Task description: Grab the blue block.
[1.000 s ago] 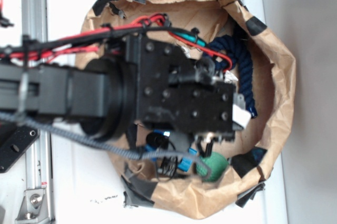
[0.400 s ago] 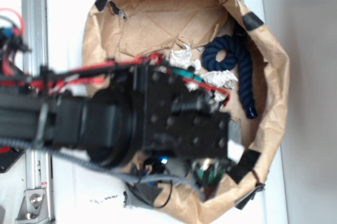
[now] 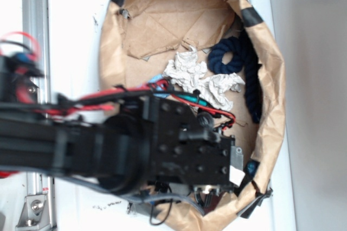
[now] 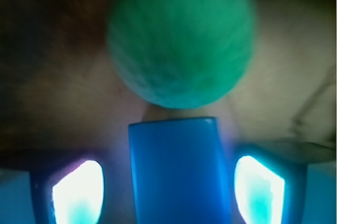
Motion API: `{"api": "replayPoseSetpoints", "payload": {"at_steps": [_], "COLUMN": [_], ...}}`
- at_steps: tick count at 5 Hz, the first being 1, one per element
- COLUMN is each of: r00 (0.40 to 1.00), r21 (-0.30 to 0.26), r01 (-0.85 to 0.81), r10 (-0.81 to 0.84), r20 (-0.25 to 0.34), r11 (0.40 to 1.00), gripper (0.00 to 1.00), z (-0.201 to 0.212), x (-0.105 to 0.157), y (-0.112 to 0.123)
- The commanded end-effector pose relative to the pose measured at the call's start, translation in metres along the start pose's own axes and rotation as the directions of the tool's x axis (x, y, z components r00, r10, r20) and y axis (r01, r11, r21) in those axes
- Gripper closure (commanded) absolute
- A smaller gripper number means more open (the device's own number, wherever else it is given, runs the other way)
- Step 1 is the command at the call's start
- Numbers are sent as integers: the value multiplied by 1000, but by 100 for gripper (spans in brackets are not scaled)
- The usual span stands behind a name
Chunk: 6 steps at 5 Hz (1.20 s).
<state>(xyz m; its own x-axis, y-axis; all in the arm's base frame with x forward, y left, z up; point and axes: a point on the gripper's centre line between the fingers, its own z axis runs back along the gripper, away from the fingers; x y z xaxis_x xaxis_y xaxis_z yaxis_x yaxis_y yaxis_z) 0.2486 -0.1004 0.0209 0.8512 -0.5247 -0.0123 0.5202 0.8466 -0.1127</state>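
Blue fills the lower middle of the wrist view: the blue block (image 4: 176,169) stands between the two glowing fingertips (image 4: 76,192) of the gripper (image 4: 168,192), with a visible gap on either side. The jaws are spread wide and not touching the block. Just beyond the block's far end sits the green ball (image 4: 181,37), so close that I cannot tell whether they touch.

From the exterior view the arm (image 3: 76,149) and its black wrist housing cover the near end of the brown paper bowl (image 3: 271,90), so the block itself is hidden there. The rest of the bowl shows a dark blue rope (image 3: 238,63) and crumpled white paper (image 3: 198,76), both well apart from the gripper.

The main risk is the ball. If the gripper pushes further forward before closing, the block's end could nudge the ball — or the ball could roll in against a finger and be caught with the block. The block also looks slightly closer to the right fingertip than the left, so one finger may meet it first and slide or twist it rather than clamp it squarely. The bowl wall is soft paper held by black tape (image 3: 250,16); the gripper works close to that rim, and a careless lift could snag it and drag the whole bowl. Depth is hard to judge — closing too high would pinch only the block's top edge.
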Motion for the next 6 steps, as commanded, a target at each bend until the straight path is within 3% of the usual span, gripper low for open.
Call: {"api": "replayPoseSetpoints", "payload": {"at_steps": [1, 2, 3, 4, 5, 6], "r00": [997, 979, 949, 921, 921, 944], "r21": [75, 106, 135, 75, 24, 75], "r01": [-51, -204, -308, -387, -378, -324], "r10": [54, 203, 294, 382, 373, 318], "r20": [-46, 12, 114, 75, 112, 85], "r11": [996, 973, 942, 919, 926, 943], "gripper": [100, 100, 100, 100, 100, 100], "z": [7, 45, 99, 129, 130, 121], "x": [-26, -41, -42, -23, -11, -16], "y": [19, 63, 85, 85, 67, 50]}}
